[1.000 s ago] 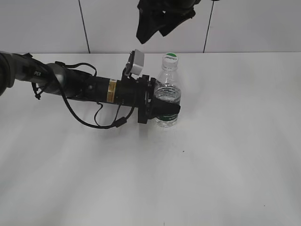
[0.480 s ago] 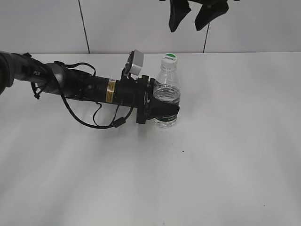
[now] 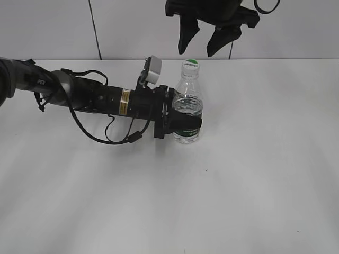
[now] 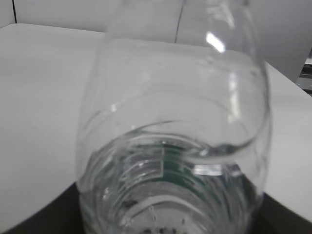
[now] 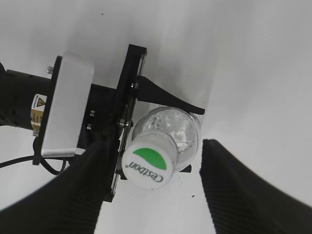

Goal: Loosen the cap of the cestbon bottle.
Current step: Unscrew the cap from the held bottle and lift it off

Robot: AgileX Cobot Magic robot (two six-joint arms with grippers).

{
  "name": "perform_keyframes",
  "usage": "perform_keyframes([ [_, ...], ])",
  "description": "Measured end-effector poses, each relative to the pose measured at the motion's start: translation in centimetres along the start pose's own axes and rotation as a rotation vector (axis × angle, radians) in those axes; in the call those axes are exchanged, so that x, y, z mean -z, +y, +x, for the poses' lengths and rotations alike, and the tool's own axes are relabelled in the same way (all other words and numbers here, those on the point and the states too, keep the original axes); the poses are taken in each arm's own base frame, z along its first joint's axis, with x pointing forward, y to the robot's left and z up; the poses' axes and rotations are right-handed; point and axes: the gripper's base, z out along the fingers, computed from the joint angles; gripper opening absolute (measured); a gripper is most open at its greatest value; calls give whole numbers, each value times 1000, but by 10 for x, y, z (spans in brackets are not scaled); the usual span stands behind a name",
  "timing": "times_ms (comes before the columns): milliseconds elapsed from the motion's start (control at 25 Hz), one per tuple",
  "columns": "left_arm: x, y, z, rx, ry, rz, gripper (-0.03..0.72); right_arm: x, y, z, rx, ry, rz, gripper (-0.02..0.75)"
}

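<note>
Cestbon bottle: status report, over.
Left gripper shut on cestbon bottle, upright. Right gripper open above cap, not touching. Nothing in the way.

"Cestbon" in dark letters on white cap (image 5: 148,166), under green mark. Yellow warning-triangle sticker (image 5: 37,104) on left arm.

Clear ribbed cestbon bottle (image 3: 187,114) with dark green label, white cap (image 3: 190,66) (green mark on top), black claws
</note>
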Motion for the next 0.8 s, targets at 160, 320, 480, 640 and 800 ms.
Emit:
perform_keyframes([
  [160,0,0,0,2,0,0,406,-3,0,1,-23,7,1,462],
  [320,0,0,0,4,0,0,406,-8,1,1,-37,22,-13,462],
  [480,0,0,0,3,3,1,406,-18,0,1,-44,43,-15,462],
  [640,0,0,0,2,5,3,406,-28,-1,1,-48,62,-10,462],
  [800,1,0,1,1,8,1,406,-28,-1,1,-46,63,-10,462],
])
